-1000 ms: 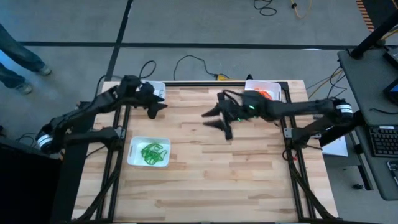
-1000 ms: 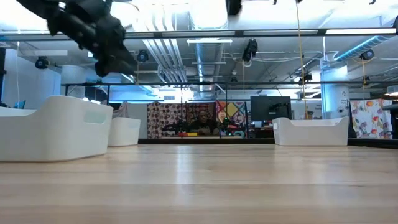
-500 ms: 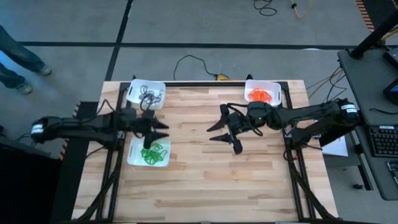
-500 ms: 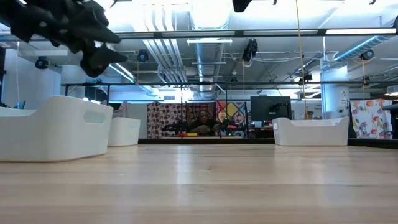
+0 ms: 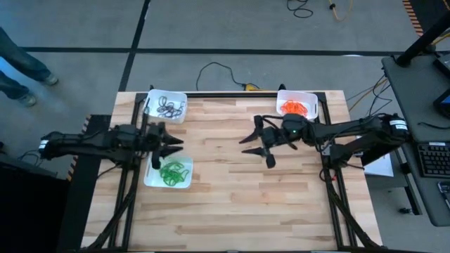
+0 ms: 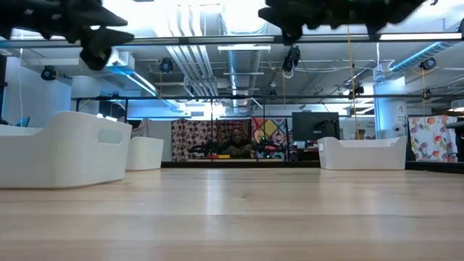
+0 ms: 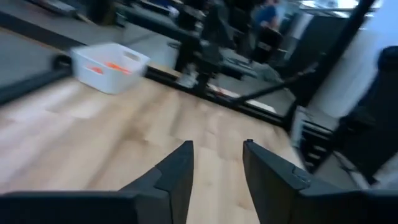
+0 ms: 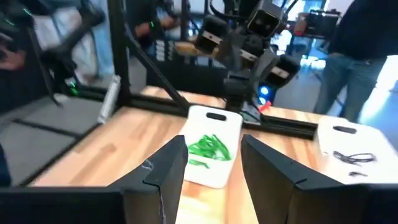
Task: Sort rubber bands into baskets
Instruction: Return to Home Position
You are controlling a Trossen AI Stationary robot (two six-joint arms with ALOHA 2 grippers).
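Observation:
Three white baskets stand on the wooden table. The far-left one (image 5: 165, 107) holds dark rubber bands, the near-left one (image 5: 169, 173) holds green bands (image 8: 210, 147), and the far-right one (image 5: 297, 105) holds orange bands (image 7: 107, 65). My left gripper (image 5: 171, 147) is open and empty, above the table just beyond the green basket's far edge. My right gripper (image 5: 254, 146) is open and empty, above the table's middle, left of the orange basket. In the wrist views both pairs of fingers, left (image 7: 217, 155) and right (image 8: 214, 155), stand apart with nothing between them.
Bare wooden tabletop (image 5: 232, 204) lies between and in front of the baskets. Black frame rails run along the table's left (image 5: 133, 176) and right (image 5: 327, 176) sides. Cables (image 5: 218, 70) lie on the floor beyond the far edge. A person's legs (image 5: 17, 67) show at far left.
My left gripper has gone from beside the dark-band basket toward the table's near edge and now hangs by the green basket's far edge. My right gripper has drifted a little toward the near and right edges. Nothing on the table has moved.

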